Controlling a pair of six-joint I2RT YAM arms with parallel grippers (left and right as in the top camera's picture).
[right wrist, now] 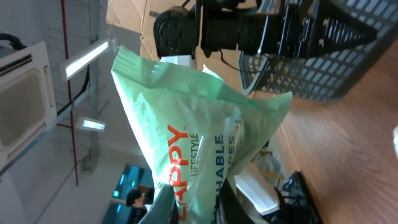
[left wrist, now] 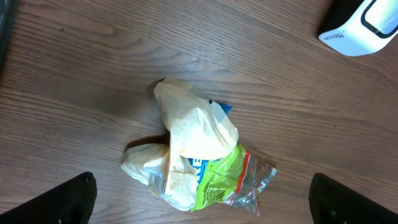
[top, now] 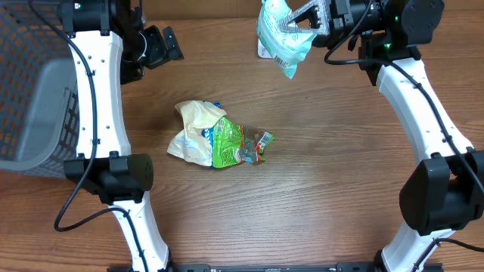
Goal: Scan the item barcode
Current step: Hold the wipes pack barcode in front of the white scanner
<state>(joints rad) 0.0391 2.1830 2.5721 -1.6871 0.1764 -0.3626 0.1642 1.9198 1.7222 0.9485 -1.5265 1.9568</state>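
Observation:
My right gripper is shut on a mint green packet held in the air at the table's far edge. In the right wrist view the packet fills the middle, with red and blue lettering, and is pinched between the fingers. Just under it a white scanner stands on the table; it also shows in the left wrist view as a white scanner. No barcode is legible. My left gripper hangs open and empty at the far left, above the table.
A heap of packets, cream, lime green and clear, lies mid-table; the left wrist view shows the same heap between the wide-spread fingers. A grey mesh basket stands at the left edge.

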